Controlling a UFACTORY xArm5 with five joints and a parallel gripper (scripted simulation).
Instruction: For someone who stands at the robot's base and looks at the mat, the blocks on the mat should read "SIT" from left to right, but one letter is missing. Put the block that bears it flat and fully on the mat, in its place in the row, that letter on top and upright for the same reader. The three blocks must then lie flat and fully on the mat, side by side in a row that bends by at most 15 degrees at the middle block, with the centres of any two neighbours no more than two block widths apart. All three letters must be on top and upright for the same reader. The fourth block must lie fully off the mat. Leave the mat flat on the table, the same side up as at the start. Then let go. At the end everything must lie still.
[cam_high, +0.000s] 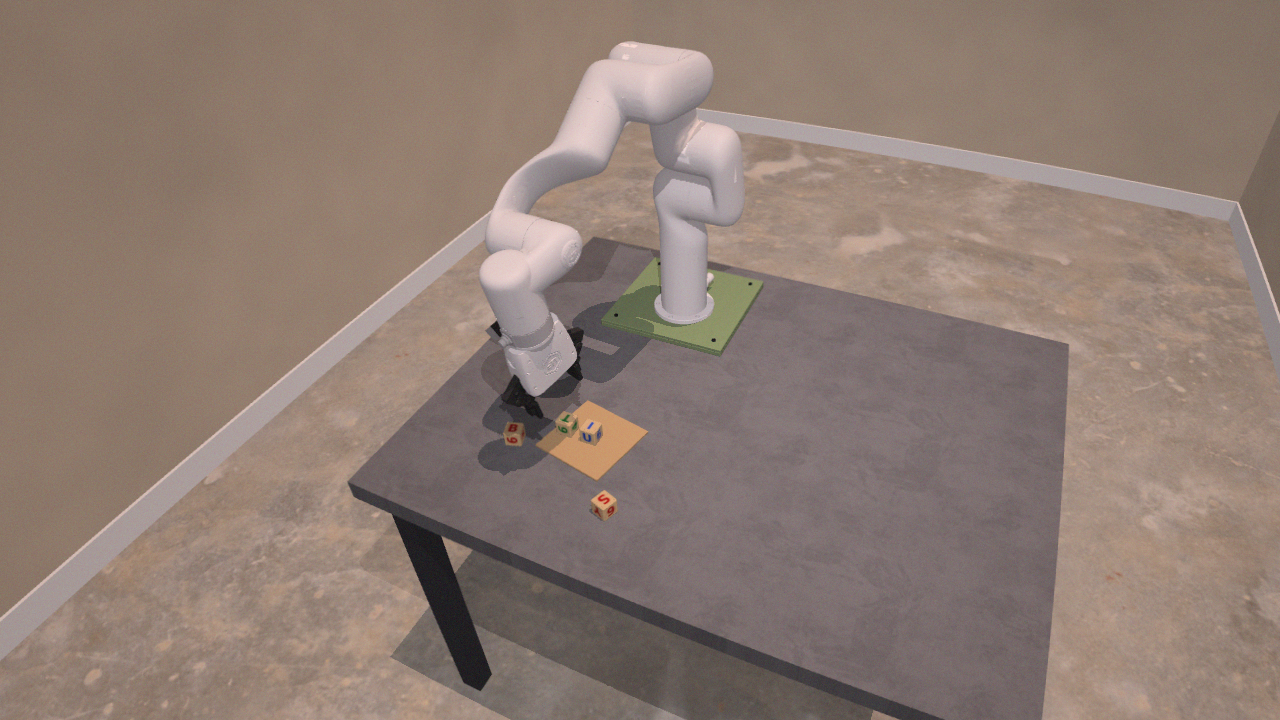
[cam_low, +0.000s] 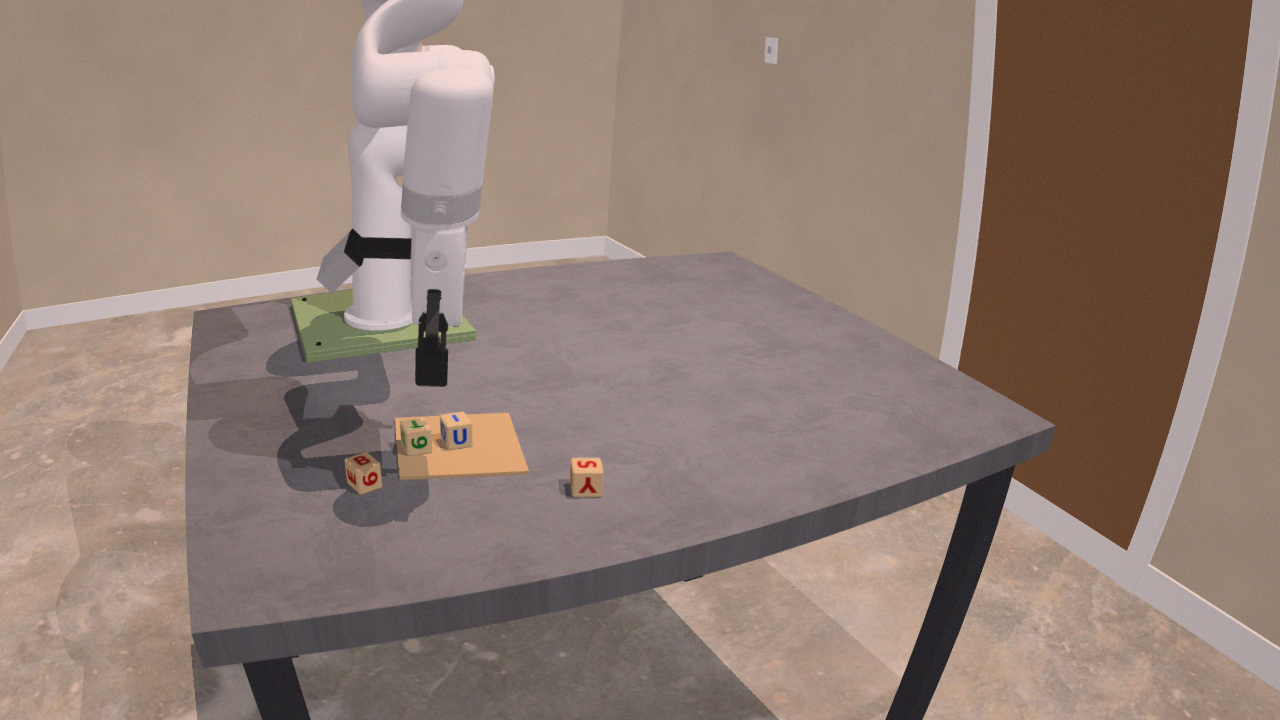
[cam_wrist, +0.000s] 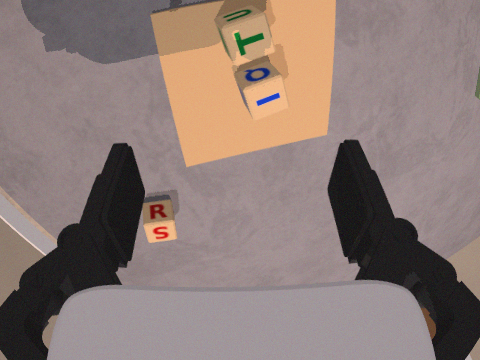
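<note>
On the grey desk (cam_high: 805, 429), the white arm (cam_high: 537, 232) reached down from its green base plate (cam_high: 684, 308) and held the claw (cam_low: 431, 368) above the bare surface, between the plate and the orange mat (cam_low: 487, 456). The claw was spread wide and gripped nothing, both black fingers showing apart in the wrist view.

Two blocks sat on the mat, with a small gap between them: the T block (cam_low: 416, 436) near the mat's edge and the I block (cam_low: 456, 430) just beside it, both crowded toward one side. The B block (cam_low: 362, 471) lay off the mat, near the T block. The S block (cam_low: 587, 476), the missing letter, rested on the desk well apart from the mat on its other side, S on top.

Judged from this, the trouble lay ahead. The free mat space beside the I block looked adequate, yet a wide claw lowering there could nudge the I block and bend the row. Gripping the S block off-centre might roll it onto another face. A block dragged across the mat's edge could curl or shift the mat.
</note>
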